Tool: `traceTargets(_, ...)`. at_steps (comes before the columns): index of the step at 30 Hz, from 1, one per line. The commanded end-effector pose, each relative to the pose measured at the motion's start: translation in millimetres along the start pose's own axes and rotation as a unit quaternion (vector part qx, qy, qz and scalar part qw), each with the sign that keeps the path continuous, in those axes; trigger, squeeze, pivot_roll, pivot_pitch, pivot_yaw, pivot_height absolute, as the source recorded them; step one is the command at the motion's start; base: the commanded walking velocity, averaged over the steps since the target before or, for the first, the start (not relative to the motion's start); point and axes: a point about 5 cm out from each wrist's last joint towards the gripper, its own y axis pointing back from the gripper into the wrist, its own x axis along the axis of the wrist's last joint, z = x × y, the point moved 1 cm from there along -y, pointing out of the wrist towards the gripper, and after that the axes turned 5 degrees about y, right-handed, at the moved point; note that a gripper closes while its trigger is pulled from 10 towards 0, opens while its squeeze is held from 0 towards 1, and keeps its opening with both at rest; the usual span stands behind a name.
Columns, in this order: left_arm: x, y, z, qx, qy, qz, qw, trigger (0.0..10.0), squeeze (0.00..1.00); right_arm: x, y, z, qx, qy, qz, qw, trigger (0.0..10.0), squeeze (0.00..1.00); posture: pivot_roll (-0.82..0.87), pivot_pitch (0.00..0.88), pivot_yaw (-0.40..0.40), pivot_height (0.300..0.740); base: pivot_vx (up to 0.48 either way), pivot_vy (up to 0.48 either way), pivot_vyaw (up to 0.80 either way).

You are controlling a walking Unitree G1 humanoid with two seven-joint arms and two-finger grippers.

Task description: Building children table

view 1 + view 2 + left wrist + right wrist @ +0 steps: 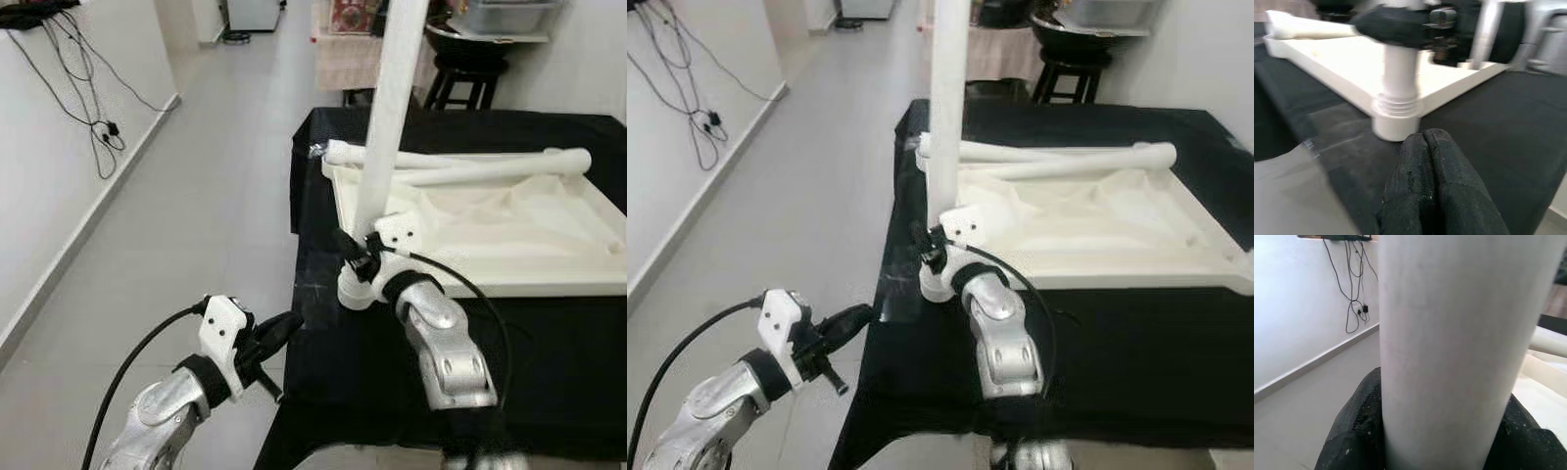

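right gripper (359,257) clamps upright table leg (390,117); left gripper (279,329) closed.

Open floor (196,225) left of table (392,382)

Black cloth (549,343) under everything, dark stool (468,80) behind, cables (93,122) dangling down the wall.

Mostly matt white plastic on black cloth here.

The upright table leg (390,117) and upside-down tabletop (509,235) look like smooth matt white plastic, with ribbed rings at the leg's base. They sit on a matt black cloth (549,352). The right gripper (361,257) and left gripper (1430,186) have finely textured black fingers; both arms are brushed silver metal. The floor (196,215) is smooth, faintly glossy grey.
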Motion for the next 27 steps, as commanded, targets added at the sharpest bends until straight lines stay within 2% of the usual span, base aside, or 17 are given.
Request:
traceTargets(1,-1.6,1.7,-1.3,0.003,0.005,-0.003,1.000,10.0,0.00,-32.9,5.5,12.1,-0.019,0.009,-0.078,0.997,0.0,0.00,0.01,0.098,-0.037,0.740,0.000,0.000,0.00)
traceTargets(2,-1.1,1.7,-1.6,0.009,0.005,0.000,1.000,10.0,0.00,-30.7,2.0,13.7,-0.014,0.013,-0.079,0.997,10.0,0.00,0.01,0.098,-0.038,0.740,0.000,0.000,0.00)
traceTargets(3,-1.1,1.7,-1.6,0.009,0.005,0.000,1.000,10.0,0.00,-30.7,2.0,13.7,-0.014,0.013,-0.079,0.997,10.0,0.00,0.01,0.098,-0.038,0.740,0.000,0.000,0.00)
traceTargets(4,-0.8,1.5,-1.5,0.012,0.004,0.002,1.000,10.0,0.00,-25.1,-2.0,13.4,0.009,0.005,-0.064,0.998,10.0,0.28,0.02,0.099,-0.041,0.740,0.000,0.000,0.00)
traceTargets(5,-0.7,1.3,-1.4,0.014,0.004,0.003,1.000,10.0,0.00,-19.4,-4.2,13.2,0.023,-0.004,-0.050,0.998,10.0,1.00,0.02,0.099,-0.041,0.740,0.000,0.000,0.00)
traceTargets(8,-0.6,1.1,-1.1,0.015,0.004,0.004,1.000,10.0,0.00,-14.2,-6.1,12.8,0.044,-0.009,-0.035,0.998,10.0,1.00,0.02,0.097,-0.041,0.740,0.000,0.000,0.00)
traceTargets(9,-0.7,0.7,-0.7,0.013,0.004,0.003,1.000,10.0,0.00,-6.9,-6.5,11.3,0.080,-0.013,-0.017,0.997,10.0,1.00,0.02,0.096,-0.041,0.740,0.000,0.000,0.00)
traceTargets(10,-0.7,0.7,-0.7,0.013,0.004,0.003,1.000,10.0,0.00,-6.9,-6.5,11.3,0.080,-0.013,-0.017,0.997,10.0,1.00,0.02,0.096,-0.041,0.740,0.000,0.000,0.00)
traceTargets(11,-0.9,0.4,-0.2,0.011,0.005,0.003,1.000,10.0,0.00,-1.0,-6.0,9.3,0.124,-0.020,-0.003,0.992,10.0,0.97,0.02,0.096,-0.039,0.740,0.000,0.000,0.00)
traceTargets(12,-1.0,0.0,0.3,0.009,0.005,0.003,1.000,10.0,0.00,5.8,-4.1,8.2,0.175,-0.018,0.015,0.984,10.0,0.00,0.02,0.092,-0.039,0.740,0.000,0.000,0.00)
traceTargets(14,-1.3,-0.2,1.0,0.007,0.006,0.003,1.000,10.0,0.00,14.3,-0.3,10.7,0.260,-0.004,0.039,0.965,10.0,0.00,0.02,0.092,-0.041,0.740,0.000,0.000,0.00)
traceTargets(19,0.9,0.5,1.4,0.011,0.005,0.014,1.000,10.0,0.00,17.4,-1.6,16.4,0.305,0.003,0.041,0.951,10.0,0.00,0.02,0.091,-0.045,0.740,0.000,0.000,0.00)
traceTargets(21,7.5,2.0,3.4,0.019,0.001,0.039,0.999,10.0,0.00,15.7,-3.0,24.0,0.354,0.010,0.027,0.935,10.0,0.00,0.04,0.086,-0.047,0.740,0.000,0.000,0.00)
traceTargets(27,9.8,-0.2,6.4,0.018,0.008,0.048,0.999,10.0,0.00,13.7,-4.4,32.6,0.368,0.001,0.017,0.930,10.0,0.00,0.04,0.083,-0.047,0.740,0.000,0.000,0.00)
